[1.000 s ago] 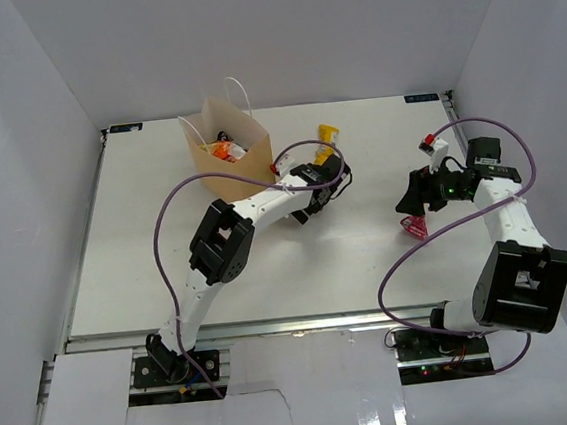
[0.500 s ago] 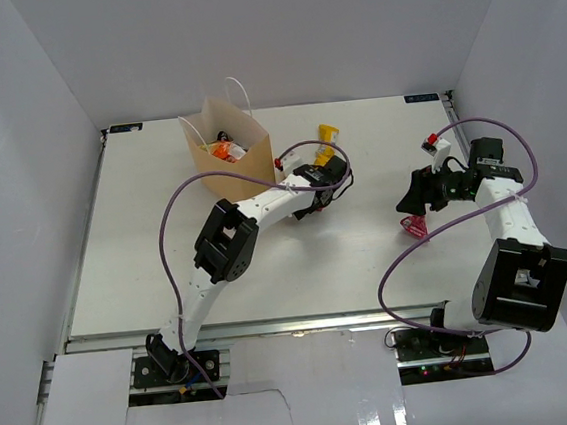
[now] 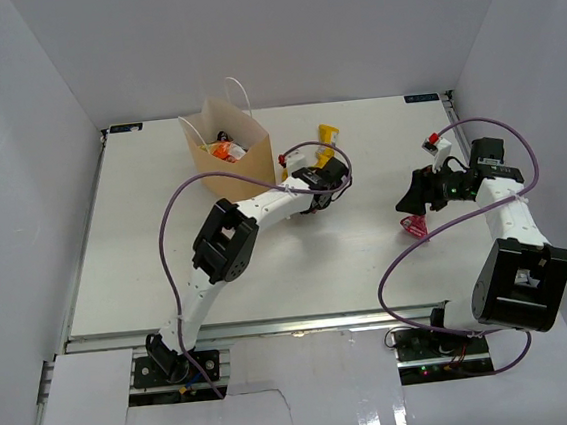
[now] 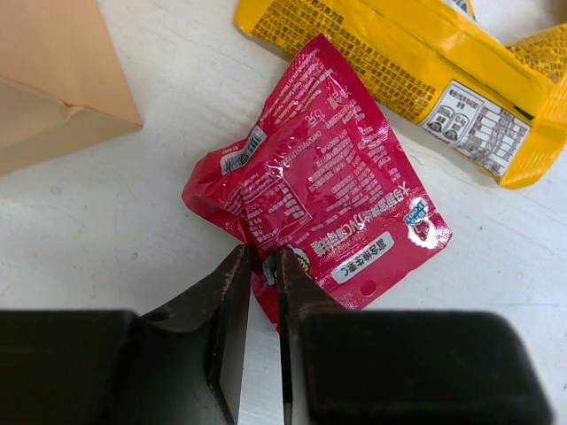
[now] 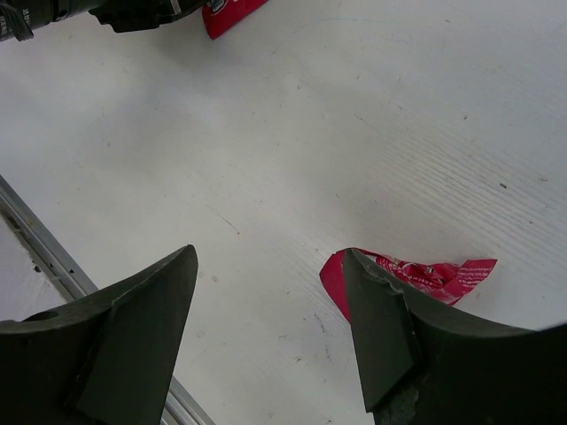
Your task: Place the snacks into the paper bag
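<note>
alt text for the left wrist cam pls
The left pincer is nearly shut on the near edge of a pink packet lying on the white table. A yellow packet lies just beyond it at upper right, and a corner of the bag shows at upper left.

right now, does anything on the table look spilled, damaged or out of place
Nothing stands out. The paper bag stands upright, and the red packet, yellow packet and second red packet lie intact on the table.

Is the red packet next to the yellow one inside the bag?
No, the red packet lies on the table beside the yellow packet, outside the bag.
</note>
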Robot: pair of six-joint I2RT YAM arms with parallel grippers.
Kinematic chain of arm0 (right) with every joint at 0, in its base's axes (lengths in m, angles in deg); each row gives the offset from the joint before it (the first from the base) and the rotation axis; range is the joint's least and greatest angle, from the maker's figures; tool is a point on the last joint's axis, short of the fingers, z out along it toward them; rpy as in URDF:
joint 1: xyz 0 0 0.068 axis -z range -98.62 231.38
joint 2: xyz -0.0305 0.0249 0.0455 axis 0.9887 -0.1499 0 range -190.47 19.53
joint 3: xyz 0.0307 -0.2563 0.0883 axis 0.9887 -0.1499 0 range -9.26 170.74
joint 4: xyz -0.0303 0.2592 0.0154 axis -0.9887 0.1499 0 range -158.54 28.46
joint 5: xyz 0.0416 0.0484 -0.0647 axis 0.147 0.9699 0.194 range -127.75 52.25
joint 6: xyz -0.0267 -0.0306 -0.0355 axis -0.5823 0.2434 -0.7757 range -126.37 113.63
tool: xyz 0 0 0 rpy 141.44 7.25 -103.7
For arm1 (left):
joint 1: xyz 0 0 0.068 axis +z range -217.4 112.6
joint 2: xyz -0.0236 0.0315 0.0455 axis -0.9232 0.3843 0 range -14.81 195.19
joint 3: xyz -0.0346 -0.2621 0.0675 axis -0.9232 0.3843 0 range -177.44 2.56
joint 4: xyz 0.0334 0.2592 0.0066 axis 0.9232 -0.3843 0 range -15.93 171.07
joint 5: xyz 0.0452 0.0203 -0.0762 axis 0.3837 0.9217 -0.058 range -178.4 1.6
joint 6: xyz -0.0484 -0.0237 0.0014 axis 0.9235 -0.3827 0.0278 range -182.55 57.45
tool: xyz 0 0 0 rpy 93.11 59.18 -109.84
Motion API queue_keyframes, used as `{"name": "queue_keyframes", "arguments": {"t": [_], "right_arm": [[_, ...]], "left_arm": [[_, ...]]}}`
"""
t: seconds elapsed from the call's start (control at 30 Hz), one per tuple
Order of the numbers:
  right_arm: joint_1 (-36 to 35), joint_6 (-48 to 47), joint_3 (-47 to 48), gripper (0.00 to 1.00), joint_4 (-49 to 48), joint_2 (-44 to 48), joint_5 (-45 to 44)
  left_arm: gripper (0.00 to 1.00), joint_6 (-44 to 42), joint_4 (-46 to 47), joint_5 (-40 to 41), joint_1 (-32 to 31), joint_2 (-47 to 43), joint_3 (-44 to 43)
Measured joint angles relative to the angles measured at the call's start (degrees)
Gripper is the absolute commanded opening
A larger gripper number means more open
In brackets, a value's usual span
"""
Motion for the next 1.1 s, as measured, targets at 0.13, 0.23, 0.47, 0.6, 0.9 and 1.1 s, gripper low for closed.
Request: {"name": "queue_keyframes", "arguments": {"t": [0.13, 0.23, 0.47, 0.6, 0.9, 1.1], "right_arm": [[0.0, -0.1, 0.0, 0.73, 0.0, 0.0, 0.3], [0.0, -0.1, 0.0, 0.73, 0.1, 0.0, 0.7], [0.0, -1.2, 0.0, 0.72, 0.7, 0.0, 1.1], [0.0, -2.9, 0.0, 0.72, 2.3, 0.0, 1.9], [-0.5, -7.0, -0.4, 0.72, 5.7, 0.0, 4.0], [-8.5, -4.0, -2.5, 0.74, 4.8, -1.2, 2.5]], "left_arm": [[0.02, -4.8, 6.8, -1.5, 0.2, -3.0, 5.9], [0.0, -8.5, 12.4, -3.9, 0.5, -5.8, 11.0], [0.0, -17.1, 26.1, -11.4, 1.4, -12.5, 23.6], [0.0, -22.5, 32.2, -18.4, 1.2, -16.5, 30.3], [0.0, -30.9, 38.5, -30.4, 0.3, -22.5, 39.5], [0.0, -33.2, 41.2, -34.3, 0.2, -26.2, 43.5]]}}
